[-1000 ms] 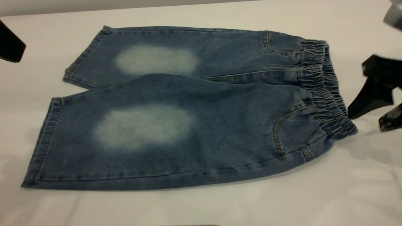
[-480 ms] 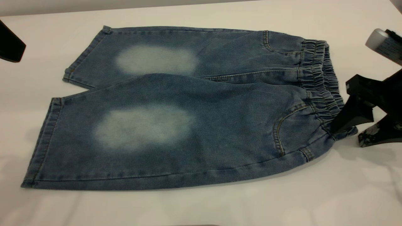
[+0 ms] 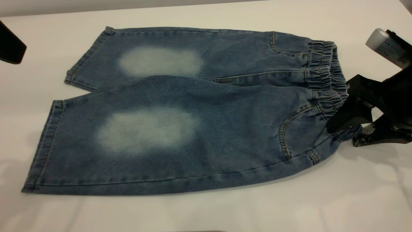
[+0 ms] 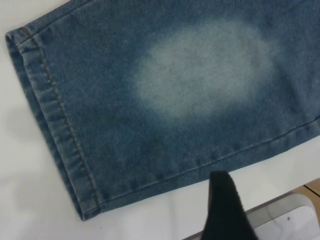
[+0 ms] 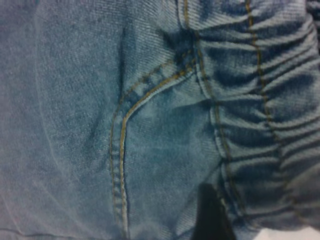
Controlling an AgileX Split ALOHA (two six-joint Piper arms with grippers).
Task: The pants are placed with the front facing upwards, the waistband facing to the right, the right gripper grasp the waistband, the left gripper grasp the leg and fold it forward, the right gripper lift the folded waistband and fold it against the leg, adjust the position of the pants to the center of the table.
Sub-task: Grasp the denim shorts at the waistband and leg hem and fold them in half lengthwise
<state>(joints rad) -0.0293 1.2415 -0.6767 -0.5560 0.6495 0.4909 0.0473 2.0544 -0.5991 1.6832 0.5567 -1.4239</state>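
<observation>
The blue denim pants (image 3: 180, 109) lie flat on the white table (image 3: 206, 212), front up, with pale oval patches on both legs. The ruffled waistband (image 3: 325, 74) points right and the leg hems point left. My right gripper (image 3: 341, 135) is low at the waistband's near corner, open, one jaw over the gathered denim and the other on the table beside it. The right wrist view shows the pocket seam (image 5: 122, 145) and the waistband (image 5: 265, 125) close up. My left gripper (image 3: 11, 48) hangs at the far left, above the table and apart from the pants; its wrist view looks down on a leg hem (image 4: 55, 110).
A grey labelled cylinder (image 3: 384, 46) on the right arm stands to the right of the waistband's far end. In the left wrist view a white plate (image 4: 285, 220) lies past the table edge. Bare table surrounds the pants on the near side.
My right gripper has come in from the right and down onto the waistband's near corner, which has bunched slightly. The left gripper and the rest of the pants have not moved.
</observation>
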